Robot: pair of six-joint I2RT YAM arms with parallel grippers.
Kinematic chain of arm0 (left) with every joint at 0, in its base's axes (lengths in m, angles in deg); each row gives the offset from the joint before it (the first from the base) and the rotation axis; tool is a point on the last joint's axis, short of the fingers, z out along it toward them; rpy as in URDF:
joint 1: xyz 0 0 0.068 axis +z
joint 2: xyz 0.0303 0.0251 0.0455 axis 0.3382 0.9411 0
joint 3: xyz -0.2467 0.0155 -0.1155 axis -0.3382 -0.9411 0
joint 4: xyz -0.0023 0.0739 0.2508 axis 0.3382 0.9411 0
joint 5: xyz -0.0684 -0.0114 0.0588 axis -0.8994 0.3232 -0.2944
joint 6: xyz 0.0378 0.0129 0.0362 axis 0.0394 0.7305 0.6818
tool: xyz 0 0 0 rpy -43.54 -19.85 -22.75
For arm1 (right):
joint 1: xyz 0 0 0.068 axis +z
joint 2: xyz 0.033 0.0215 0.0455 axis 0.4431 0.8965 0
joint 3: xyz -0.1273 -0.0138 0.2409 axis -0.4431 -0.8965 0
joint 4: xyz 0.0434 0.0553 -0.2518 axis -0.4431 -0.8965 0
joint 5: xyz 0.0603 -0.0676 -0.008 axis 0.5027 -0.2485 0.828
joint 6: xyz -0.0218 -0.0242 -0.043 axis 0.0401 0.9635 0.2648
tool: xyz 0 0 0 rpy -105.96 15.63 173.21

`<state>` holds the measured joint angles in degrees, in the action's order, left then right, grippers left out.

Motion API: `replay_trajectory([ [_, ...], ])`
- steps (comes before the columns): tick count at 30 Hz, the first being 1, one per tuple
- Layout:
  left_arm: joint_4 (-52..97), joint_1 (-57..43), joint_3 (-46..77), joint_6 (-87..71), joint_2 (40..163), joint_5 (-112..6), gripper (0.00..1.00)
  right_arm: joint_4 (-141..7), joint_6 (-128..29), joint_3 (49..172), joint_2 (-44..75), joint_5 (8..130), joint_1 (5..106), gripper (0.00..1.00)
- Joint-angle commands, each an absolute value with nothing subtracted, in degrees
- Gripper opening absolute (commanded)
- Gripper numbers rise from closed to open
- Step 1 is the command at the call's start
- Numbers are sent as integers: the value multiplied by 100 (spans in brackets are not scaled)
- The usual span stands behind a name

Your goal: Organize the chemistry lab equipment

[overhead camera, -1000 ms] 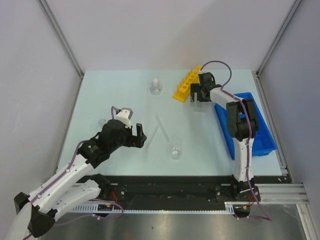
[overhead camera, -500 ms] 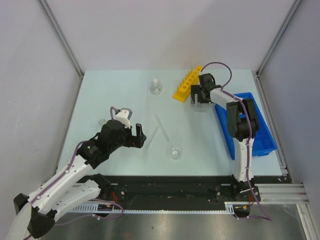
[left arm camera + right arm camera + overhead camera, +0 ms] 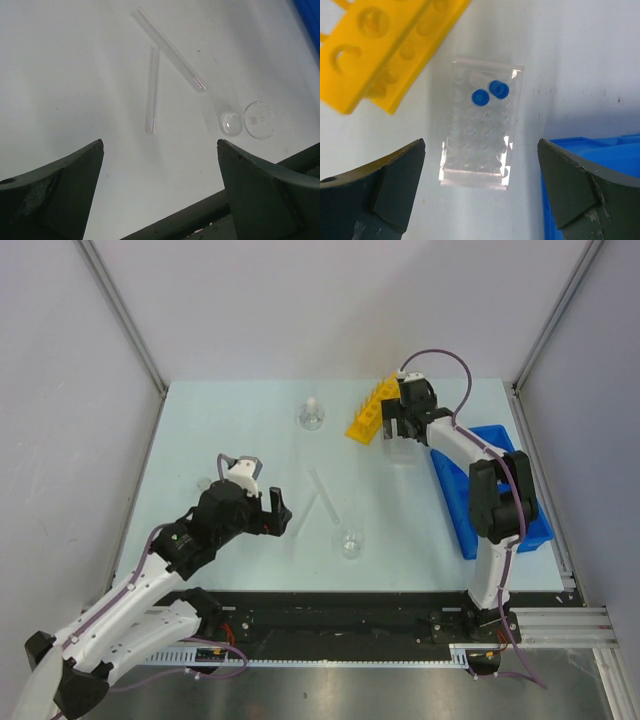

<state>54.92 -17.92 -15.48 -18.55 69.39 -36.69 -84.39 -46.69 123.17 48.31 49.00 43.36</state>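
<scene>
Left tool (image 3: pixel 160 150) and right tool (image 3: pixel 481 150) both gape; I barely make out clear tray (image 3: pixel 477 142) wells on pale table (image 3: pixel 230 430)

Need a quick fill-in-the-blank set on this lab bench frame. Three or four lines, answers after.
1. The clear tray holds ___ blue caps.
2. The holed rack beside the tray is ___ in colour.
3. The two bare glass tubes lie flat in the ___ wrist view.
4. The jaws of the right gripper stand ___ above the tray.

Answers: two; yellow; left; open
</scene>
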Motion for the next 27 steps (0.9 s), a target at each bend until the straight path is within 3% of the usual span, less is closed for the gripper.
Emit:
replay_trajectory([
  [1,5450,-1741,-1507,-1883,6805,-3684,100,-8151,-4312,12053,4008,4443,4616,100],
  [8,5204,-1609,-1569,-1988,7033,-4043,100,-8185,-3416,11824,2725,4432,4889,100],
  [12,4914,-1337,-1595,-2164,7323,-4579,100,-8940,-2871,11841,2013,6195,4670,100],
  [16,4668,-1187,-1578,-2366,7674,-5037,100,-10142,-1924,11798,1678,9722,4160,100],
  [18,4563,-1187,-1543,-2463,7938,-5213,100,-10304,-1781,11596,1634,10467,4072,100],
  [25,4667,-1187,-1262,-2437,9001,-5038,99,-10120,-1561,10840,1318,10963,4054,100],
  [27,4773,-1187,-1104,-2305,9449,-4976,95,-10058,-1587,10770,1239,10989,4019,100],
])
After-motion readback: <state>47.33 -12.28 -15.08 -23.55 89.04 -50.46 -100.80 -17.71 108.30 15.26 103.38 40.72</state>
